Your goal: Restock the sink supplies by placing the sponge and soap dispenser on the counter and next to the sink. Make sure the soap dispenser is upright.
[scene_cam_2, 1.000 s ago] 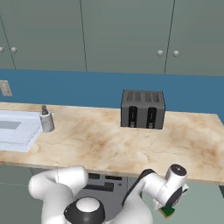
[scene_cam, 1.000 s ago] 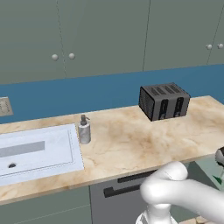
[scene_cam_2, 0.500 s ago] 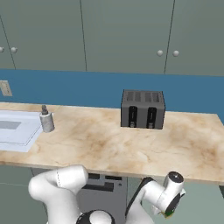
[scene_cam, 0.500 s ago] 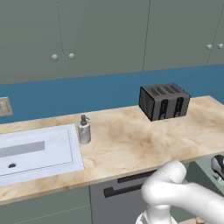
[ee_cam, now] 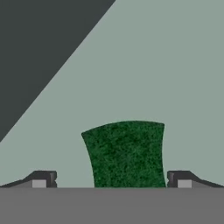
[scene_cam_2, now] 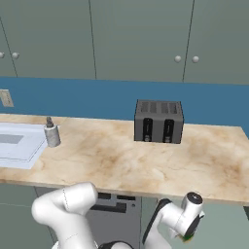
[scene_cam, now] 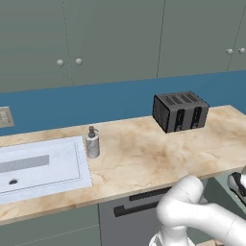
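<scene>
- The tool [ee_cam: 111, 179] has its two fingertips spread wide apart, one on each side of the sponge [ee_cam: 126, 153]; the dark green top lies between them with gaps on both sides, so nothing is gripped.
- The sponge rests on a flat grey-green surface; which surface that is I cannot tell.
- The arm's wrist [scene_cam_2: 187, 221] hangs low, below the front edge of the counter [scene_cam_2: 146, 165], towards its right end.
- The soap dispenser [scene_cam: 92, 142] stands upright on the counter, just beside the right rim of the sink [scene_cam: 81, 168], about midway between the counter's front and back edges.
- The sink is set into the left end of the counter.
- A black toaster [scene_cam: 180, 111] stands near the back edge of the counter, well apart from the soap dispenser.
</scene>
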### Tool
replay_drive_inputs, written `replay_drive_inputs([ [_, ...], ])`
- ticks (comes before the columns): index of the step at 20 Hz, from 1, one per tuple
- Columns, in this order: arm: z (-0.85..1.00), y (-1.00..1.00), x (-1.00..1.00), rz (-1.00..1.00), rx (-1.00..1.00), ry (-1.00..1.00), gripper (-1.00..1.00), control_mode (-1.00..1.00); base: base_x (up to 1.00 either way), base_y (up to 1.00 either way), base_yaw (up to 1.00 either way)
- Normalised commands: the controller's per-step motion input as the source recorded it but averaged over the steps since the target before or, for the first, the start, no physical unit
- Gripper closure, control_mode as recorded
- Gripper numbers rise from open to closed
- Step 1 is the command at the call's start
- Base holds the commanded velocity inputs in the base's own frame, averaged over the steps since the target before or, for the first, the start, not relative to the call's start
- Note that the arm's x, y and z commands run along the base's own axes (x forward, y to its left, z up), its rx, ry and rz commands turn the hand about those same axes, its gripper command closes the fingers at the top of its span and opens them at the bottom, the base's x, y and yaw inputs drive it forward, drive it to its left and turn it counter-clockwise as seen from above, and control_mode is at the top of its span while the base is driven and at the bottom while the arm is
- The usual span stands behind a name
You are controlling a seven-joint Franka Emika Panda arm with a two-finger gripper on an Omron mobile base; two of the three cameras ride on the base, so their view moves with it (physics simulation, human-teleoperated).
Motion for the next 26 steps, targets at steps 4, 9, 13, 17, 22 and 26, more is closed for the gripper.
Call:
replay_drive_inputs([
  [4,-0.08,-0.33,0.07,0.01,0.06,0.0,-1.0,-1.0,0.0,0.0,0.0],
  [9,-0.4,-0.25,0.04,0.02,0.03,0.01,-1.0,-1.0,0.0,0.0,0.0],
  [13,-0.56,-0.08,0.16,0.02,0.0,0.05,-1.0,-1.0,0.0,0.0,0.0],
  [17,-0.68,-0.01,0.07,0.04,0.0,0.07,-1.0,-1.0,0.0,0.0,0.0],
  [22,-0.75,0.0,0.02,0.04,0.0,0.06,-1.0,-1.0,0.0,0.0,0.0],
  [26,-0.88,0.1,0.0,0.03,0.0,0.12,1.0,-1.0,0.0,0.0,0.0],
])
